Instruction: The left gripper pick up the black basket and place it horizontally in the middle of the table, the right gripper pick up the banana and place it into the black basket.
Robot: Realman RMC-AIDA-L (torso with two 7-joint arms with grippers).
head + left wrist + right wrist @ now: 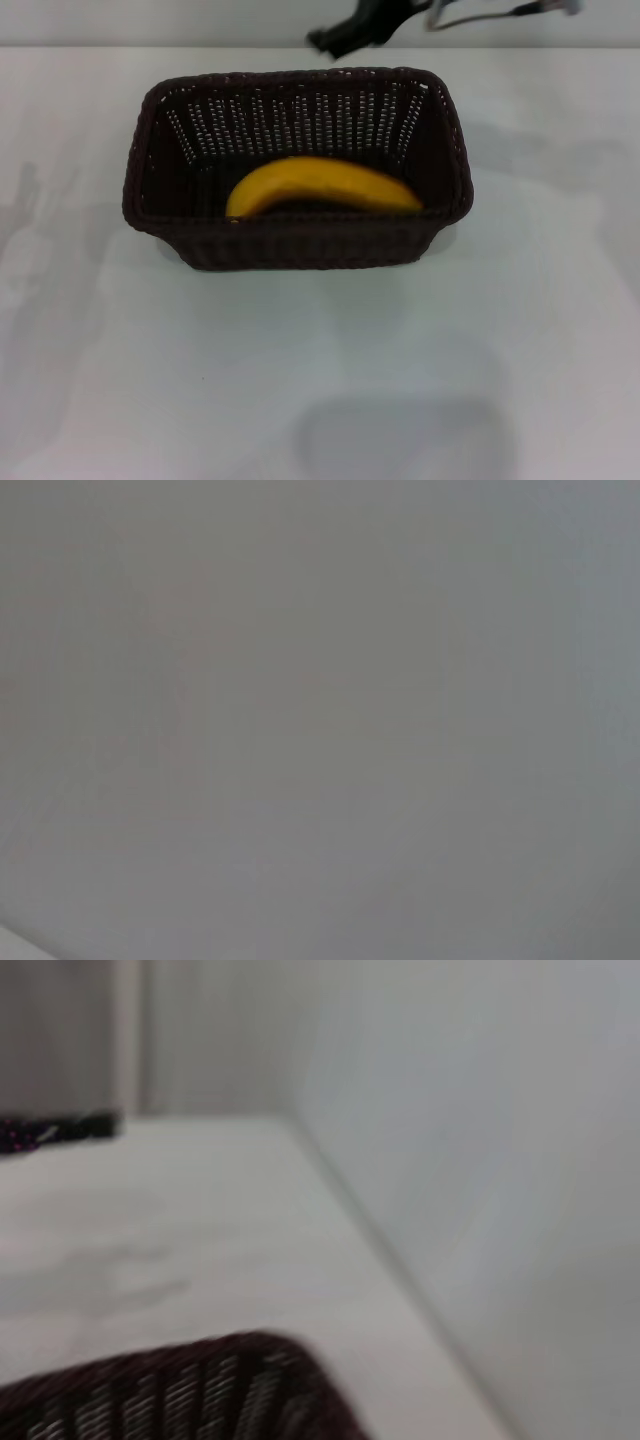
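Note:
The black basket [300,165] stands lengthwise across the middle of the white table [320,380]. The yellow banana [322,186] lies inside it, along the near wall. My right gripper [350,35] is raised behind the basket's far rim at the top edge of the head view, with grey cables trailing to the right; it holds nothing. The right wrist view shows a corner of the basket [190,1390] close below. My left gripper is out of view; the left wrist view shows only a plain grey surface.
The table's far edge meets a pale wall [150,20] just behind the basket. The right wrist view shows the table edge along a wall [480,1160] and a dark object [60,1130] far off.

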